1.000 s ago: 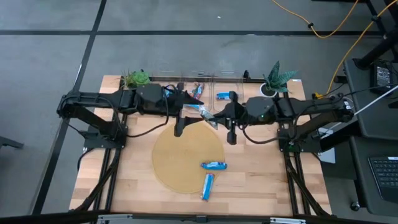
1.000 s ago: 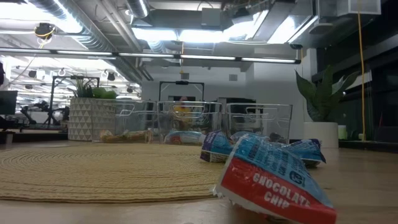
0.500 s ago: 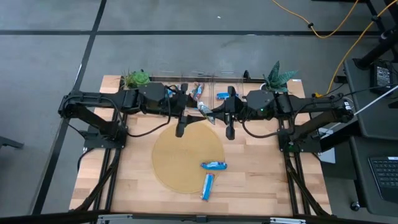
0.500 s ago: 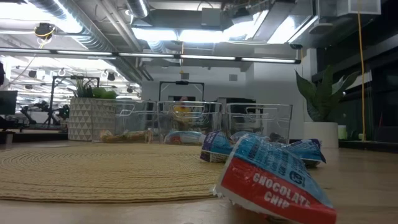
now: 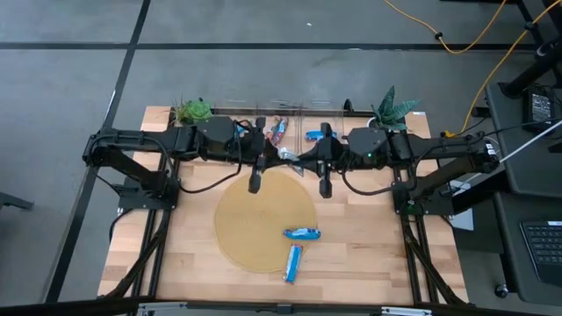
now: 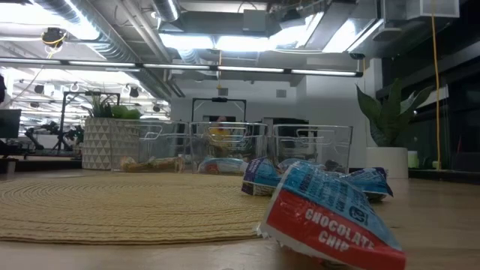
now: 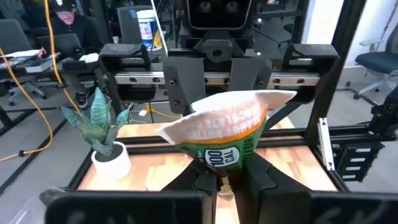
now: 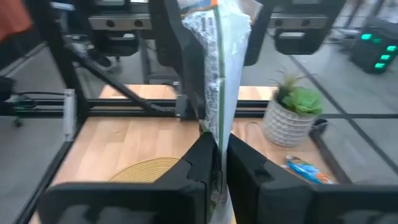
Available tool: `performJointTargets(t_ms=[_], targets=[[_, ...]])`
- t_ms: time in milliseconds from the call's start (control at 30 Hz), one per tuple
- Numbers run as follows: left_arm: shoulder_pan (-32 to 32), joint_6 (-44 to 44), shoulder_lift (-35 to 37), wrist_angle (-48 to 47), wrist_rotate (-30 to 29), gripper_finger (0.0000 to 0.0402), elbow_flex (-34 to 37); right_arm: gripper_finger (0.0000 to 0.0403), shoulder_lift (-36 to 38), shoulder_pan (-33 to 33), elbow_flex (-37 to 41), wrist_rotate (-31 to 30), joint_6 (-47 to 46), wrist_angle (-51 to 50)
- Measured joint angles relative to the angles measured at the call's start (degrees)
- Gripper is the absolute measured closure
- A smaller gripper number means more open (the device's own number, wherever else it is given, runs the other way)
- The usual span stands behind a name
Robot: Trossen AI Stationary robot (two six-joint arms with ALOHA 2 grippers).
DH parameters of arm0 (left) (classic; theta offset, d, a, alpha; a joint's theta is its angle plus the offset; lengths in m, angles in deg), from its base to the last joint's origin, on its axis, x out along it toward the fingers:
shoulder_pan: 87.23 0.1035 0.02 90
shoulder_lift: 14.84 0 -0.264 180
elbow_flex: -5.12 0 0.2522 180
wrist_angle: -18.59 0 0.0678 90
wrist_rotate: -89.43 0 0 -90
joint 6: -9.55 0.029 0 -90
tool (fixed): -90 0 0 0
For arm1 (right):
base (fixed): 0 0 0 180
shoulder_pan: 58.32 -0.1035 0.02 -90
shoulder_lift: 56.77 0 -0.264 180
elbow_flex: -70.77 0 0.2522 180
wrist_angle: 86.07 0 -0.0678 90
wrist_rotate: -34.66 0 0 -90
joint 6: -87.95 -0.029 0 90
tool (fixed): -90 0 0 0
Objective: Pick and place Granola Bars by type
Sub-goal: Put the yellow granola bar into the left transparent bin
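One granola bar (image 5: 287, 154), its wrapper white, green and orange (image 7: 224, 134), hangs in the air over the far edge of the round woven mat (image 5: 263, 219). Both grippers are shut on it: my left gripper (image 5: 274, 156) from the left and my right gripper (image 5: 300, 161) from the right. Two blue bars (image 5: 301, 233) (image 5: 293, 262) lie flat on the mat's near right part. In the low view the nearer one shows a red band (image 6: 330, 217). Neither arm shows in the low view. My left gripper pinches the bar's left end (image 7: 221, 163) between its two fingers, which come level from the table's left. The bar is lifted clear of the mat. My right gripper pinches the bar's other end (image 8: 216, 134) between its two fingers, coming level from the table's right and facing the left gripper. From here the wrapper shows edge-on, and the bar spans the short gap between the two grippers.
Three clear bins (image 5: 285, 114) stand in a row at the table's far edge, with bars in them (image 5: 279, 129) (image 5: 314, 135). A potted plant stands at either end of the row (image 5: 193, 111) (image 5: 391, 110). Bare wood lies left and right of the mat.
My right gripper has held the bar almost still at my left gripper. My left gripper, open a second ago, has shut on the bar's free end. The bar has stayed in the air throughout.
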Motion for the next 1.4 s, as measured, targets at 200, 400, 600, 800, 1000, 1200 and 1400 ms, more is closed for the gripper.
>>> performJointTargets(t_ms=[200,400,600,800,1000,1200,1400], targets=[[-0.13,0.0,0.0,-0.05,0.67,0.0393,0.0,0.0357,0.02,0.04,0.0,5.75,0.14,-0.02],[-0.09,-0.02,0.0,-0.34,0.27,0.0392,0.0,0.0335,0.02,0.0,0.0,6.11,1.38,-0.04],[-0.04,-0.04,0.0,-1.13,-0.27,0.0394,0.0,0.028,0.08,-0.06,0.0,5.32,1.22,-1.23],[0.0,-0.15,0.0,-1.29,-0.41,0.0395,0.0,0.0215,1.11,-0.07,0.0,-0.81,1.29,-5.19],[0.0,-0.58,0.0,-4.1,-0.42,0.0394,0.0,0.0169,3.04,-0.07,0.0,-8.63,-0.85,-11.1],[-0.04,-0.49,0.0,-5.5,-1.26,0.0393,0.0,0.0161,4.29,-0.06,0.0,-9.16,-6.79,-20.03],[0.94,-0.46,0.63,-9.55,-3.87,0.0395,-0.02,0.0177,4.44,-0.91,0.0,-9.22,-13.75,-30.85]])
